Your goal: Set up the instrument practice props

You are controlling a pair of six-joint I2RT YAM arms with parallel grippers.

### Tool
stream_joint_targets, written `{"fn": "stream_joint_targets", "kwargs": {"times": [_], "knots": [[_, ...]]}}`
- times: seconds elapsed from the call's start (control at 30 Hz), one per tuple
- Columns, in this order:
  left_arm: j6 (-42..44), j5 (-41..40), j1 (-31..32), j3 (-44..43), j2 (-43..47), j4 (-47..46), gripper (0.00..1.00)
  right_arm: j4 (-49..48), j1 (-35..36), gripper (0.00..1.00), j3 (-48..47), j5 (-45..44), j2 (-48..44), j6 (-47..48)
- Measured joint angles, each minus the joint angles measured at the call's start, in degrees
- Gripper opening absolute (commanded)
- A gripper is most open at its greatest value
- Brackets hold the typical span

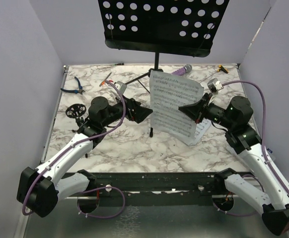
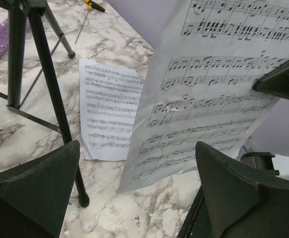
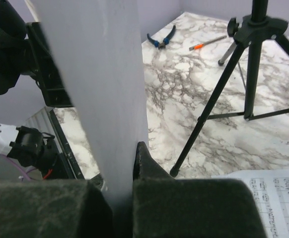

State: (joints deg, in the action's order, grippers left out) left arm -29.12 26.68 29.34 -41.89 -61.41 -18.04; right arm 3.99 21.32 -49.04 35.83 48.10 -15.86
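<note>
The tall black music stand (image 1: 159, 22) stands at the back. One white sheet-music page (image 1: 173, 101) hangs upright in front of it, lower than its holed desk. The right gripper (image 1: 193, 110) pinches the page's edge tight. The left gripper (image 1: 144, 114) is wide open beside it, holding nothing. I think this page is going onto the stand, so next it must go up to the desk's lip. A second page (image 2: 108, 106) lies flat. Both show only music notes, no words I can read.

The sheet (image 1: 174, 106) pinched in the right gripper (image 1: 190, 109) was thin matt paper; the table (image 1: 124, 148) beneath its jaws looked smooth and marbled; the microphone (image 1: 182, 70) beyond them glittered purple.
</note>
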Motion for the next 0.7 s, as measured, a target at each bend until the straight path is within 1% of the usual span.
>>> {"fn": "stream_joint_targets", "kwargs": {"times": [0.23,0.4,0.7], "knots": [[6.38,-3.21,0.00,-5.53,0.46,6.75,0.99,3.02,0.00,0.00,-7.02,-1.92,1.14,2.51],[9.16,-5.51,0.00,-8.20,0.92,9.31,0.99,3.85,0.00,0.00,-10.93,-2.25,2.16,4.24],[12.48,-4.83,0.00,-15.87,-0.83,11.43,0.92,4.24,0.00,0.00,-14.29,-3.82,2.91,4.74]]}}
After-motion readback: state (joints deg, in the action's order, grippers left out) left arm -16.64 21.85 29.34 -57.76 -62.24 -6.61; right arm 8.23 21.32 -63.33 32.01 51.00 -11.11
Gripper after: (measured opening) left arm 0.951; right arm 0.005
